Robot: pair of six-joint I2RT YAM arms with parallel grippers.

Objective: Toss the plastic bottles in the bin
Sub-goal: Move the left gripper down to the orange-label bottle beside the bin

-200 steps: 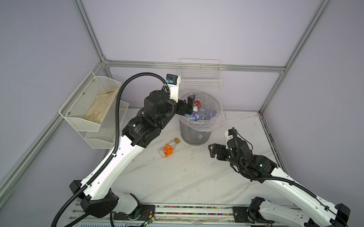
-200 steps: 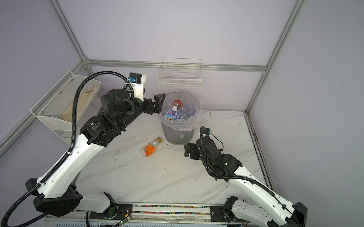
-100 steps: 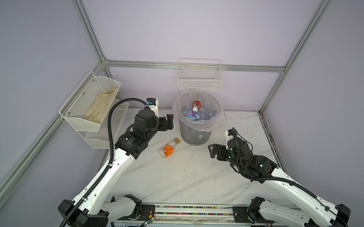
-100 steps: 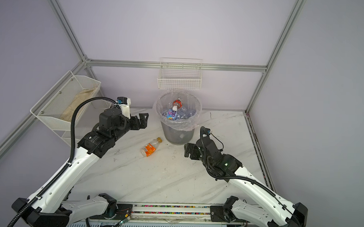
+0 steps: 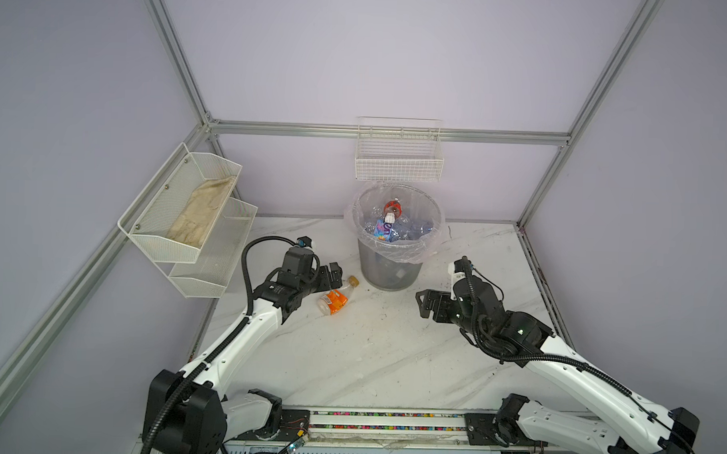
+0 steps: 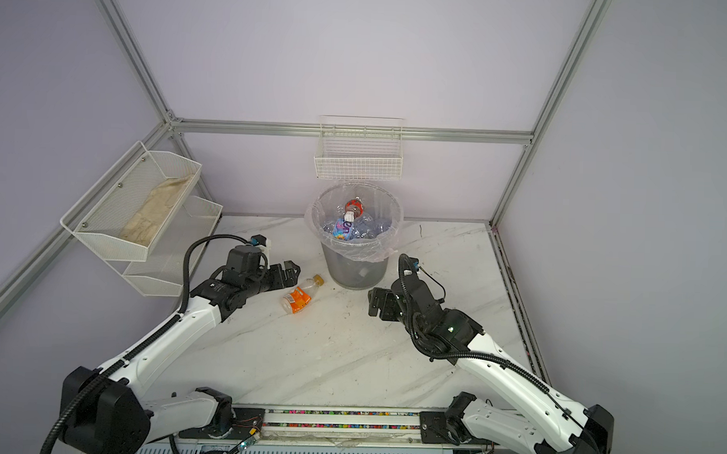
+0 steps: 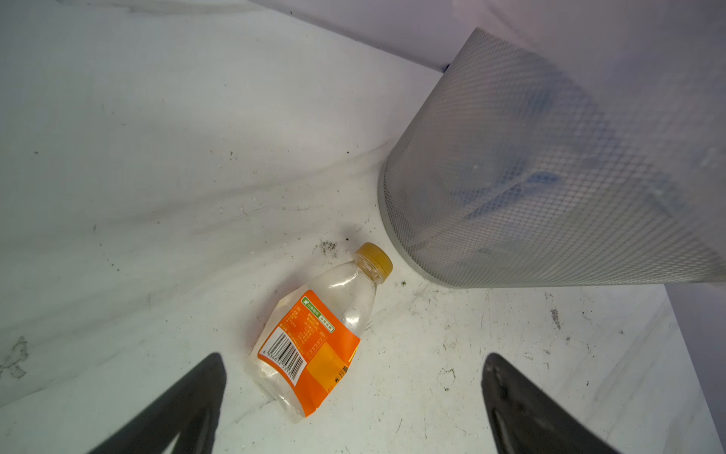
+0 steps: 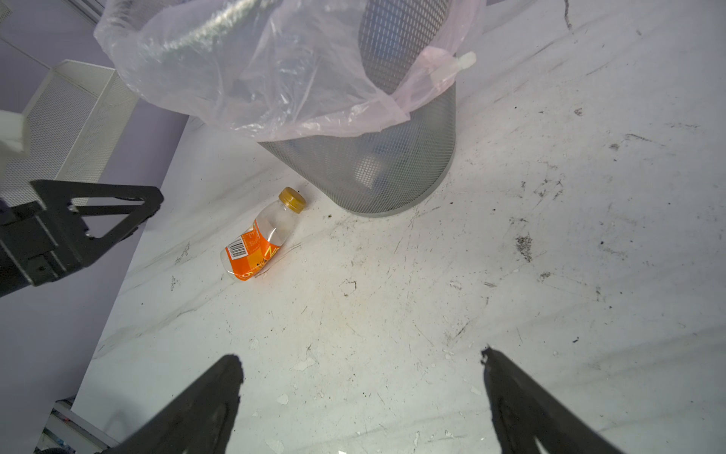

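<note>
One plastic bottle (image 5: 335, 298) (image 6: 300, 296) with an orange label and a gold cap lies on its side on the marble table, left of the bin (image 5: 389, 274) (image 6: 356, 273). The grey mesh bin with its clear liner holds several bottles (image 5: 389, 228) (image 6: 347, 226). My left gripper (image 5: 334, 276) (image 6: 288, 271) hangs open just left of and above the lying bottle. In the left wrist view the bottle (image 7: 314, 346) lies ahead of the open gripper (image 7: 353, 359), nearer one finger, untouched. My right gripper (image 5: 428, 303) (image 8: 359, 355) is open and empty over bare table, right of the bin (image 8: 373, 169).
A white wire basket (image 5: 398, 162) hangs on the back wall above the bin. Two white mesh shelves (image 5: 187, 213) stick out from the left wall, the upper holding a cloth. Metal frame posts edge the table.
My left arm has swung away from over the bin and come down toward the orange-labelled bottle, still open. The right arm has not moved.
</note>
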